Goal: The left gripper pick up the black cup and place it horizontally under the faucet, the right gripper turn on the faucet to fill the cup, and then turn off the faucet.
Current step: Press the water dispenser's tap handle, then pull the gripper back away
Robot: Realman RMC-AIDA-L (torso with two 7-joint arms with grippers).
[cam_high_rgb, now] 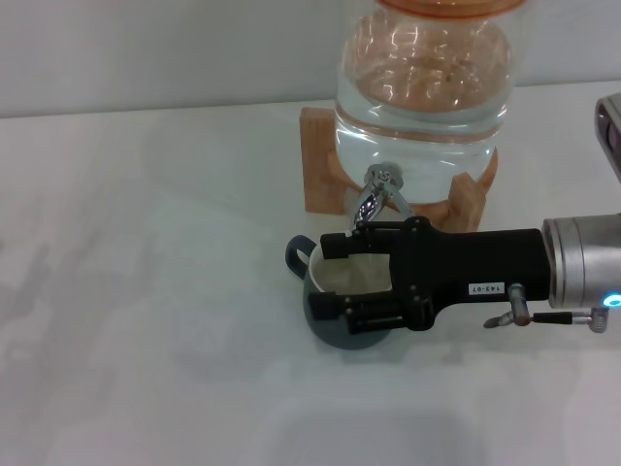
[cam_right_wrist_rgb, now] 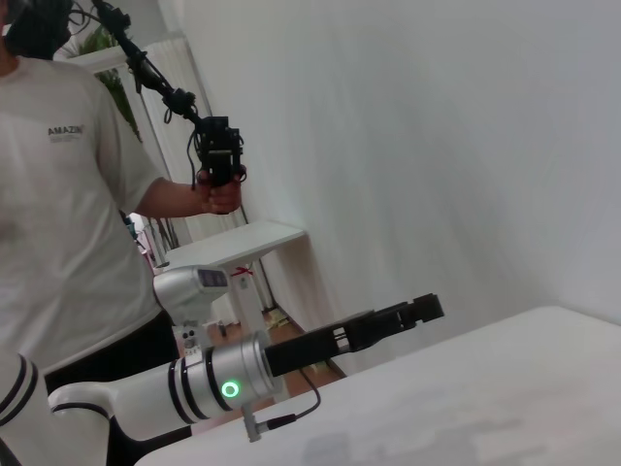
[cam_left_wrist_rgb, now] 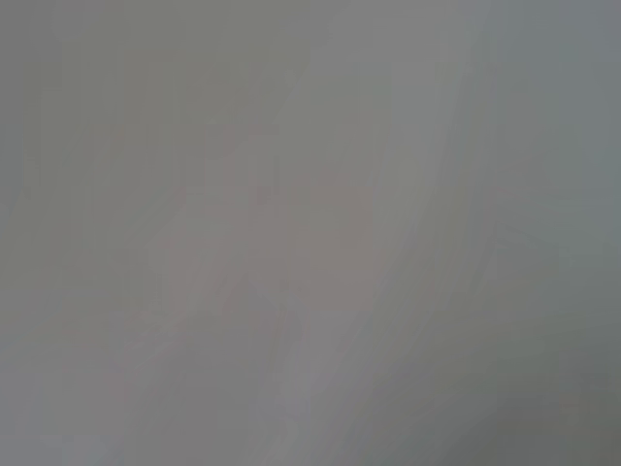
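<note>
The black cup stands upright on the white table, right under the spout of the chrome faucet. Its cream inside shows between the fingers and its loop handle points left. The right gripper, a black claw with a white label on a silver-grey arm with a small light, reaches in from the right of the head view. One finger lies along the cup's far side and one along its near side, closed against it. The left arm shows in the right wrist view. The left gripper is out of the head view. The left wrist view is blank grey.
The clear glass water jar sits on a wooden stand just behind the cup. A grey object sits at the right edge of the head view. A person holding a black rig stands beyond the table.
</note>
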